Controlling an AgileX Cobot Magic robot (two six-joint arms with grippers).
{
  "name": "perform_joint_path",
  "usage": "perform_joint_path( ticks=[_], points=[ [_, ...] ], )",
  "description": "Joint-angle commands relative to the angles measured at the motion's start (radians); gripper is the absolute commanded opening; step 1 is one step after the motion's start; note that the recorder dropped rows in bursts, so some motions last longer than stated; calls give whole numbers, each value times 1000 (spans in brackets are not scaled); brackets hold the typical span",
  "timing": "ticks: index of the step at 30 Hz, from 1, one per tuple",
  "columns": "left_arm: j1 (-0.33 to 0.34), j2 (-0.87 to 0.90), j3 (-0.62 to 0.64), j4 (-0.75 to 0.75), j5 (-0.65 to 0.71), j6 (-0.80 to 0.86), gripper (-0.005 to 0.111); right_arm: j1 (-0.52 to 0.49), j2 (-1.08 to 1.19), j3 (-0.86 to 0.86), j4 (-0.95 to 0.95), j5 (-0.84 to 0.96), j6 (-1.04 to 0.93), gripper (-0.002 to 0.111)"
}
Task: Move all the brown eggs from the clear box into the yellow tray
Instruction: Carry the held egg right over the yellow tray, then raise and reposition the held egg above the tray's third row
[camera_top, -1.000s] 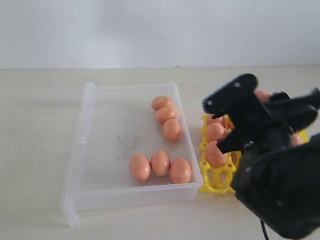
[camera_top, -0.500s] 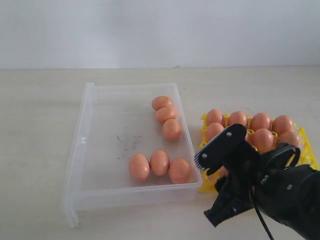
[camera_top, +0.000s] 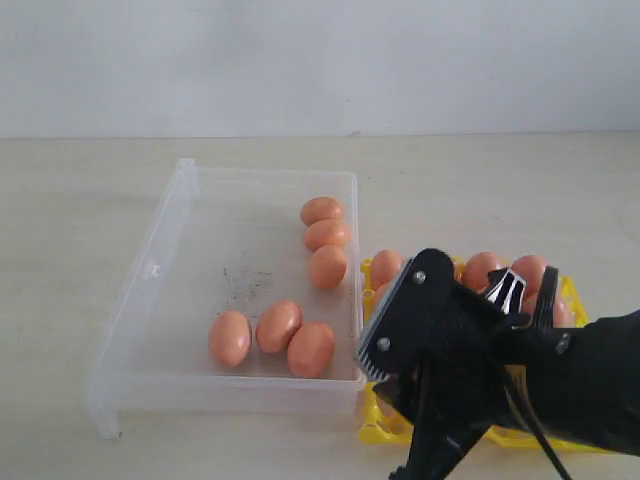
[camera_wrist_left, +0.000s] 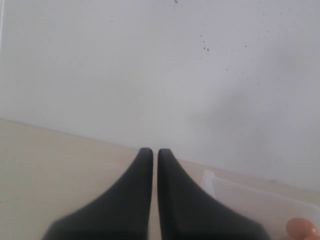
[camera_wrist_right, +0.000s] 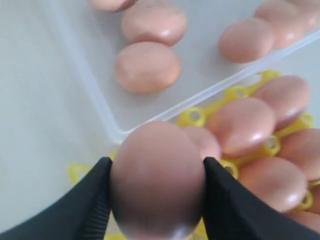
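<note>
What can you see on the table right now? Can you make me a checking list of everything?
Surface: pale table, plain.
Job's things: clear box holds six brown eggs and has dark smudges on its floor; yellow tray beside it holds more eggs, partly hidden by the arm.
Clutter: nothing seen.
Grippers: right gripper holds one egg near the tray's edge; left gripper shut, empty.
Cables: black cable along the right arm.
Surroundings: plain white wall.

plain white wall (camera_top: 320, 60) at back, pale beige tabletop (camera_top: 70, 220) in front, soft even light thru-out.
</note>
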Motion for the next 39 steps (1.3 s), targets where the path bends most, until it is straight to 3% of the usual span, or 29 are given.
perform_joint_path(
  ticks=[1,6,17,20,23,27,31,37,39],
  points=[
    [-5,-3,-3,-3,0,7,4,-1,-107,-4,-1,167,129,0],
    [-5,-3,-3,-3,0,7,4,-1,-272,-4,-1,166,277,0],
    [-5,-3,-3,-3,0,7,4,-1,-549,-16,-1,-545,433,0],
    [-5,-3,-3,-3,0,7,4,-1,-568,-45,-1,-662,434,0],
    [-5,-3,-3,-3,0,7,4,-1,-590,-90,-1,-645,359,0],
    [-5,-3,-3,-3,0,7,4,-1,-620,-126,-1,-344,138,0],
    [-5,-3,-3,-3,0,7,4,-1,-611,-128,-1,204,-182,0],
    [-5,-3,-3,-3,0,7,4,-1,-476,-128,-1,1049,-385,0],
    [-5,-3,-3,-3,0,7,4,-6,-419,-142,66,1087,-434,0]
  ],
)
